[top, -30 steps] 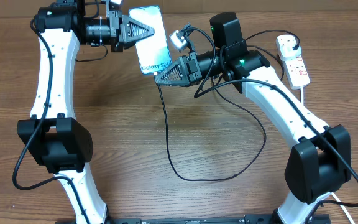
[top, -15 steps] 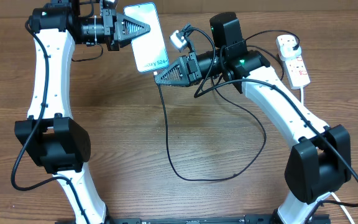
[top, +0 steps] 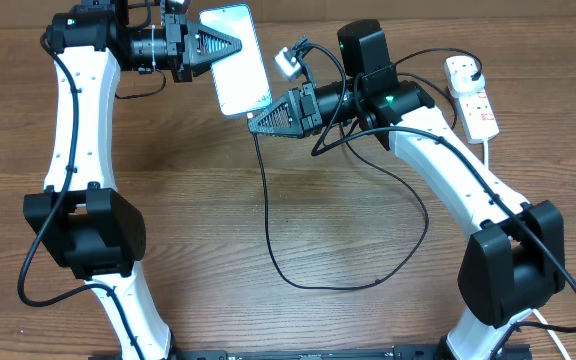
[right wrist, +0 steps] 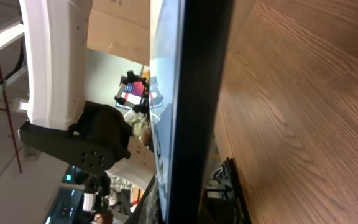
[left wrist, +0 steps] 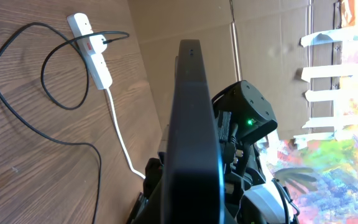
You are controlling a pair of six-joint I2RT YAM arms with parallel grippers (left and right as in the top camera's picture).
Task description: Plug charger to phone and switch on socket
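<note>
Closest in on the surface [top: 198, 220]: slack loop of the charger [top: 265, 200], climbing from there up to the right tool [top: 254, 124]. Pinched shut on the charger's tip end, though can't actually make out the connector itself.

Just past that, the phone [top: 243, 75], up off the surface, gripped at one long side by the left tool [top: 233, 45], clamped tight on it. Long axis running near-to-far with a slight slant, lower short end pointing at the right tool. Just beside it, can't tell if touching. Screen facing up toward the overhead camera. The thin dark edge on show in both wrist views, with the screen also seen at a slant in the right one.

Farthest back on the right, the socket [top: 473, 98], lying flat, long axis near-to-far too. Charger's other end meeting it up at the far end, thick white cord [top: 490, 150] trailing back toward the near side.
</note>
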